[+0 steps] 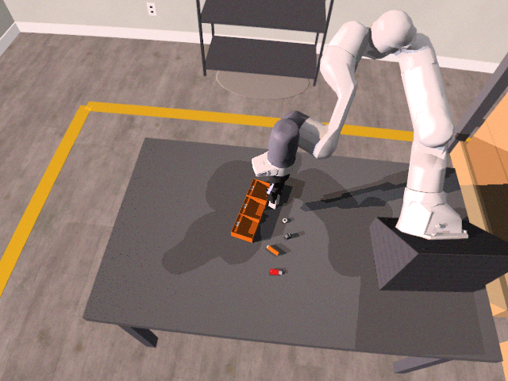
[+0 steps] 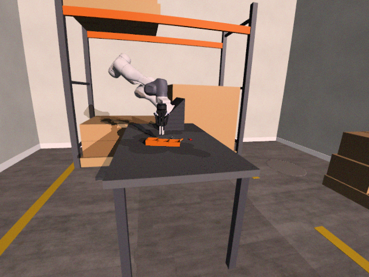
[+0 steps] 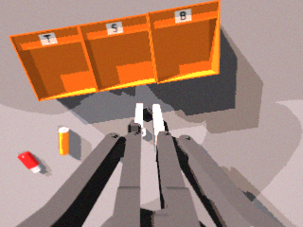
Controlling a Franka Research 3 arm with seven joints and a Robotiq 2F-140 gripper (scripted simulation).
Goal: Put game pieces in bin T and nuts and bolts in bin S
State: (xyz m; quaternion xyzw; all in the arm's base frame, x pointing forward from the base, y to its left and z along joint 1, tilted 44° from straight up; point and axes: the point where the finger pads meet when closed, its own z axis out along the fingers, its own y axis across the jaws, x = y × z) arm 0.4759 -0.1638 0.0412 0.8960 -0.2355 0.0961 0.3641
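Note:
The orange three-part bin stands on the table, labelled T, S and B in the wrist view; no things show in it. My gripper is shut on a small dark piece that looks like a nut, held above the table beside the bin, near the S and B parts. A small pale ring-shaped nut lies on the table. A dark die-like piece with white marks lies near it; my fingers hide it in the wrist view.
An orange cylinder with a pale end lies off the T end of the bin. A red stick with a silver end lies farther out. The arm's dark base block stands at the table's right.

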